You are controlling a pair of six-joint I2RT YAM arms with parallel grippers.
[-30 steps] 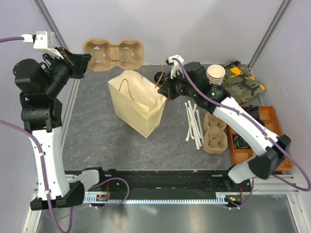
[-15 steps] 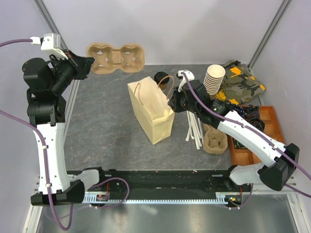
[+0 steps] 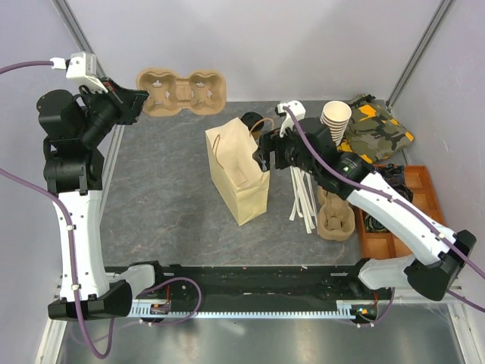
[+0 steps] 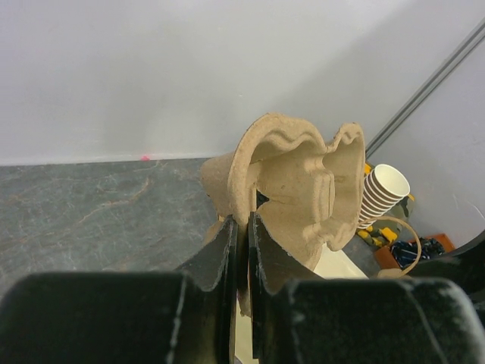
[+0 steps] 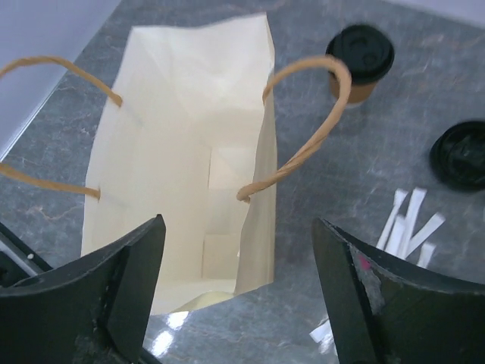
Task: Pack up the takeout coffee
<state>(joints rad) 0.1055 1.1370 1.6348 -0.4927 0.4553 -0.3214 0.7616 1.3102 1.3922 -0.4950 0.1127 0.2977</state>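
The left jaws pinch the pulp cup carrier (image 4: 299, 186) by its rim, aloft at far left, apparently to keep it clear of the work. The right jaws stand spread, empty, above the open paper bag (image 5: 182, 152). The lidded takeout coffee (image 5: 359, 61) stands unpacked on the desk (image 3: 151, 197), just beyond the bag.

The grey table (image 3: 159, 197) carries an upright paper bag (image 3: 239, 174) near its middle. The lidded coffee cup (image 5: 359, 64) stands behind the bag, with white strips (image 3: 301, 193) and a pulp carrier (image 3: 336, 212) rightward.

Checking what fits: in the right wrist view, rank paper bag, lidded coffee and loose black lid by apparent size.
1. paper bag, clearly largest.
2-3. lidded coffee and loose black lid look alike; the lid is cropped, so no ranking.
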